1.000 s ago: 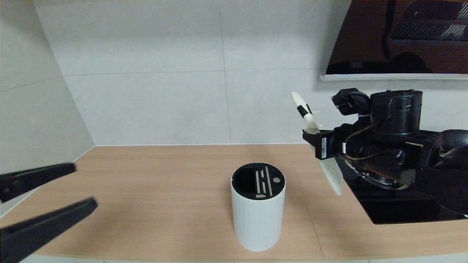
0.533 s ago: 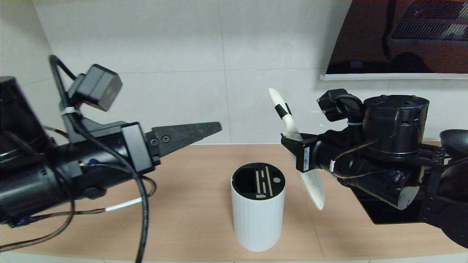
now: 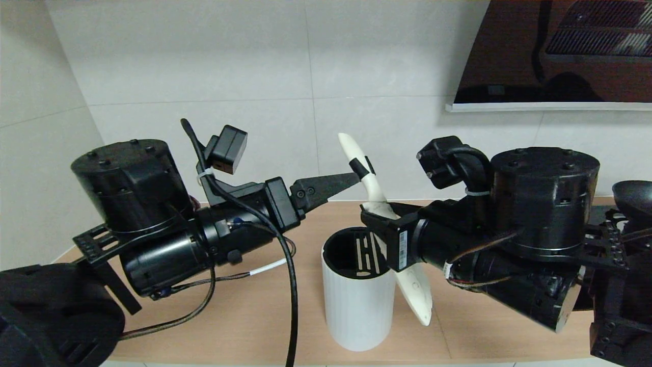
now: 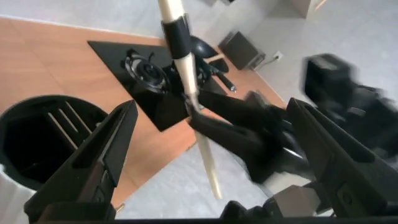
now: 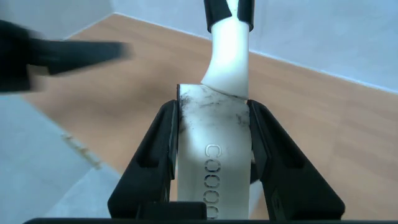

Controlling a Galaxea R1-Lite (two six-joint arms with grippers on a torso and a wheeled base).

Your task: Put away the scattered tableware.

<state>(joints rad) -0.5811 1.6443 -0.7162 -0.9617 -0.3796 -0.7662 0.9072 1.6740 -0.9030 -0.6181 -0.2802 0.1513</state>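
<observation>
1. White knife (image 3: 413, 288), count: one. It is hanging steeply tilted above the wooden countertop (image 3: 239, 316). The blade tip is pointing down just beside the right side of the holder, and the handle with its black band is pointing up.
2. Right gripper (image 3: 379, 224), count: one. It is clamping the knife (image 5: 214, 124) across the flat of the blade, just below where the handle begins, with its fingers pressing on both long edges.
3. Handling, as a judgement: the knife is looking light, stiff and smooth, possibly ceramic or plastic. If ceramic, it is likely brittle against a knock on the holder's rim. A flat, glossy blade is prone to pivoting or sliding in a two-finger pinch. The rounder handle near the black band is offering the surer hold.
4. Left gripper (image 4: 214, 149), count: one. It is standing with fingers spread wide and nothing in them, framing the knife's handle (image 4: 186, 93) near the band. In the head view its tip (image 3: 346, 181) is sitting just beside that band. Whether it is touching cannot be told.
5. Utensil holder (image 3: 359, 306), count: one. This white ribbed cylinder with a black top is standing upright on the countertop, showing one large opening and several narrow slots (image 4: 37, 137). The slots are looking tight, so the blade is probably needing careful lining up.
</observation>
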